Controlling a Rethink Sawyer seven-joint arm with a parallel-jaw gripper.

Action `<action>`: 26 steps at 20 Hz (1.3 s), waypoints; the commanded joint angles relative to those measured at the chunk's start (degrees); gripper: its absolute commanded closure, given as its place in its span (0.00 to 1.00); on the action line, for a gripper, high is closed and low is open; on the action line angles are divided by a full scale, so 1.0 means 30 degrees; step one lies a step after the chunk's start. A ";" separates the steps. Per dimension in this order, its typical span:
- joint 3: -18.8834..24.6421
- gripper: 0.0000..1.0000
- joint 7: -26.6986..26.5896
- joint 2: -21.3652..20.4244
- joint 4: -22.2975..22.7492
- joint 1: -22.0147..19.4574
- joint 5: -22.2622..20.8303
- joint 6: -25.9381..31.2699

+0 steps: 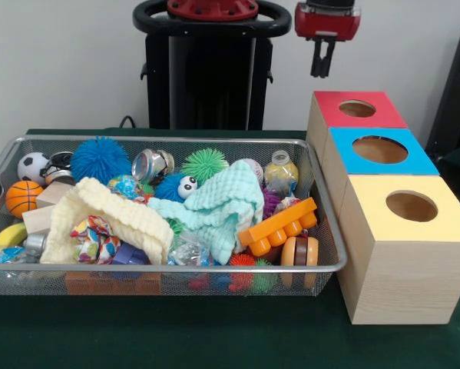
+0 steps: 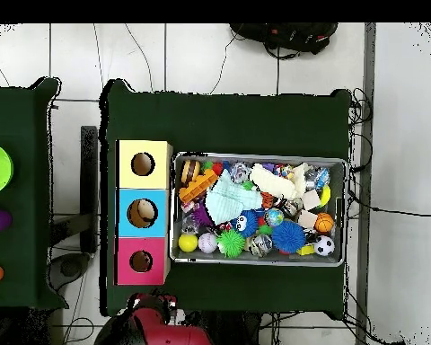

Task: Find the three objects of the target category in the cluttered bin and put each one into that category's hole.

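The bin lies on the bench at the front view's left, and a blue plush toy shows among its clutter. Right of it, the pincer hangs empty, nearly closed, just behind the red box's hole, so any pick is leftward and down.

boxes: 3 | bin: 1 | knitted cloths: 2

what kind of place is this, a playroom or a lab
Most likely a robotics lab test setup, not a playroom: a robot arm's gripper hangs above three colour-topped sorting boxes, beside a wire bin of toys, on a green-covered table with cables trailing over the tiled floor.
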 commanded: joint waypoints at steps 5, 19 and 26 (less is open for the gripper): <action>0.2168 1.00 0.0471 0.1804 -0.0208 -0.2128 -0.3890 -0.2135; 0.4395 1.00 -0.2483 0.6555 -0.7730 -0.6949 -0.9154 -0.0638; 0.6750 1.00 -0.2383 0.6876 -0.7612 -0.9345 -1.0579 0.0611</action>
